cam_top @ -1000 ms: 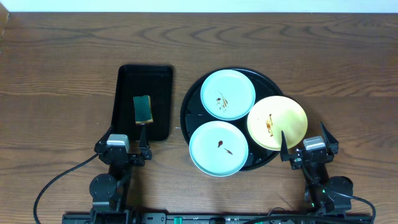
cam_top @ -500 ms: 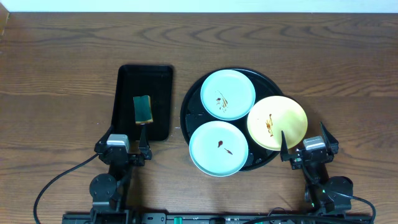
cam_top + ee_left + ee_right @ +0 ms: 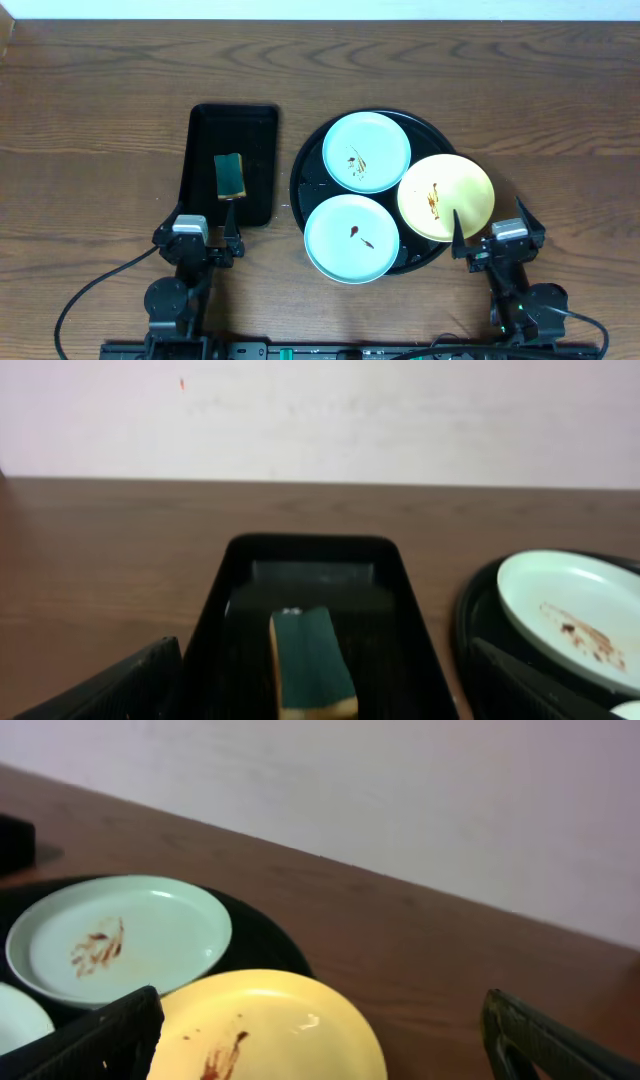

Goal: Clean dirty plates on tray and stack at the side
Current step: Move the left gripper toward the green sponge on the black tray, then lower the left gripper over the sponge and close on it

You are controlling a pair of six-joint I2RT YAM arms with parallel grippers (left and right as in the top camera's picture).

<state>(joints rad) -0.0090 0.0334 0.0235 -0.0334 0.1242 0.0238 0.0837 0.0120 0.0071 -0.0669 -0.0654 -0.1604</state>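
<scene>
Three dirty plates lie on the round black tray (image 3: 305,160): a mint-blue plate (image 3: 366,151) at the back, a second mint-blue plate (image 3: 352,238) at the front and a yellow plate (image 3: 446,197) on the right, each with brown smears. The front and yellow plates overhang the rim. My left gripper (image 3: 197,218) stands open with its fingertips over the rectangular tray's near end. My right gripper (image 3: 490,218) is open at the yellow plate's (image 3: 280,1030) near-right edge, one finger (image 3: 105,1040) over that plate, the other over bare wood. Neither holds anything.
A rectangular black tray (image 3: 205,140) left of the round tray holds a green-yellow sponge (image 3: 230,175), seen straight ahead between the left fingers (image 3: 120,690) as sponge (image 3: 308,670). Bare wood-grain tabletop (image 3: 560,130) stretches to the right, left and back. A pale wall rises behind the table.
</scene>
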